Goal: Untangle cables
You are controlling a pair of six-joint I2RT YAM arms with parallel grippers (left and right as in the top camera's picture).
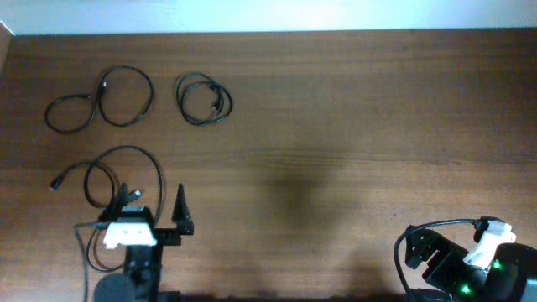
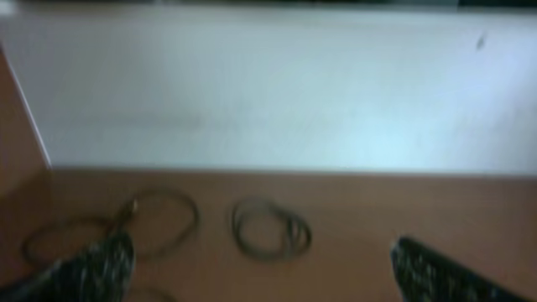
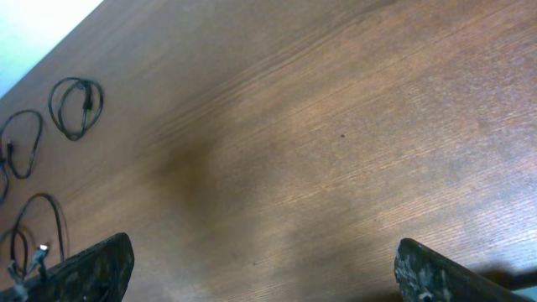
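Three thin black cables lie apart on the left of the wooden table. A two-loop cable [image 1: 101,101] is at the far left, a small tight coil [image 1: 204,99] lies to its right, and a wide loop [image 1: 126,149] lies nearer the front. My left gripper [image 1: 149,204] is open and empty, its left finger over the near end of the wide loop. The blurred left wrist view shows the coil [image 2: 270,228] and the two-loop cable [image 2: 126,226] ahead of the jaws [image 2: 264,277]. My right gripper [image 3: 264,268] is open and empty at the front right, far from the cables [image 3: 77,106].
A white wall [image 2: 268,92] runs along the table's far edge. The table's left edge [image 1: 4,50] is close to the cables. Thicker black wires [image 1: 436,228] hang on the right arm [image 1: 470,260] at the front right corner.
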